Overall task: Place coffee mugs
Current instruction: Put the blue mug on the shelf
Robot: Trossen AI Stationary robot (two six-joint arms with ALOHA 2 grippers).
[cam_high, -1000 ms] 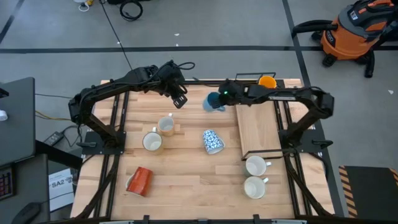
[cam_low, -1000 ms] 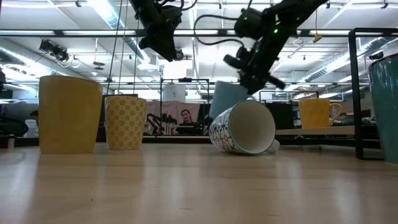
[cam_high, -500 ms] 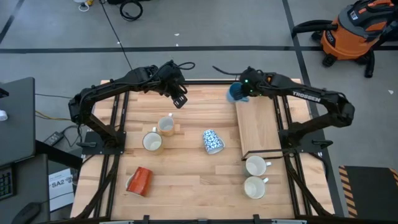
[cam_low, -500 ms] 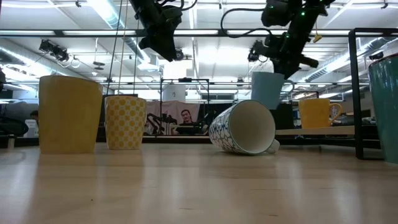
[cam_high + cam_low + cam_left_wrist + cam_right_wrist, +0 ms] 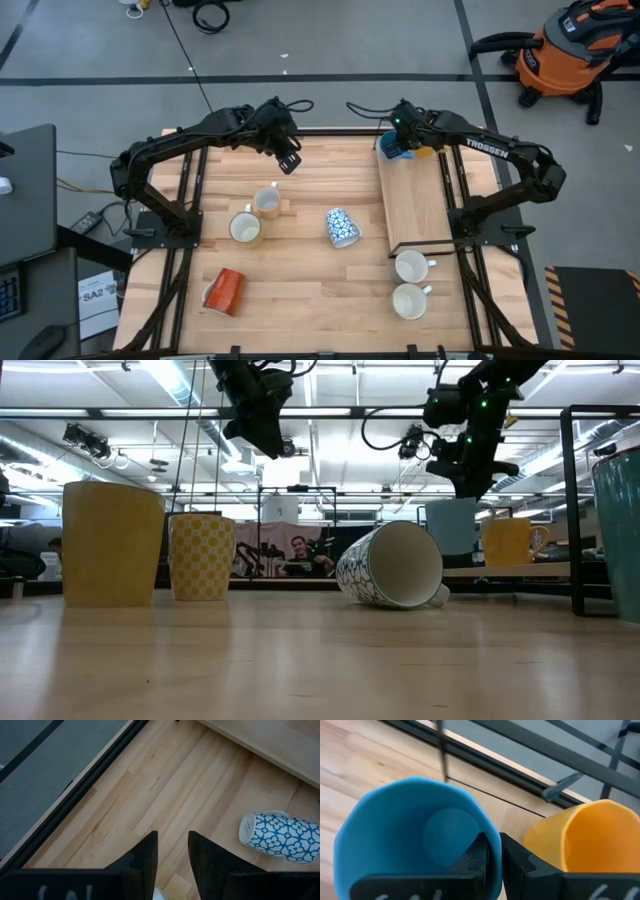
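Eight mugs are ours to place, and we count all eight on the high view. Going left to right: the red mug [image 5: 224, 291] lies on its side near the front left of the table [image 5: 300, 290]. Two yellow mugs [image 5: 245, 228] and [image 5: 267, 201] stand upright close together. Above them the left gripper [image 5: 288, 158] waits in the air, its fingers [image 5: 145, 857] a little apart on nothing. The patterned mug [image 5: 341, 227] lies tipped over mid-table, mouth toward the low camera. On the raised shelf [image 5: 415, 205] at the back, the right gripper [image 5: 398, 143] holds the blue mug [image 5: 395, 150] upright, jaws pinching its rim, one finger inside the wall and one outside. The yellow mug [image 5: 585, 840] stands just beside it on the shelf. Two white mugs [image 5: 411, 266] and [image 5: 408, 300] stand upright near the front right, handles to the right.

We judge the step in hand to be setting the blue mug down beside the yellow one. Whether its base touches the shelf we cannot tell. The next move calls for lowering it flat, then spreading the jaws and lifting straight up so the inside finger does not tip it into its neighbour.

The blue mug is plain and matte, with a wide mouth; its handle is hidden.
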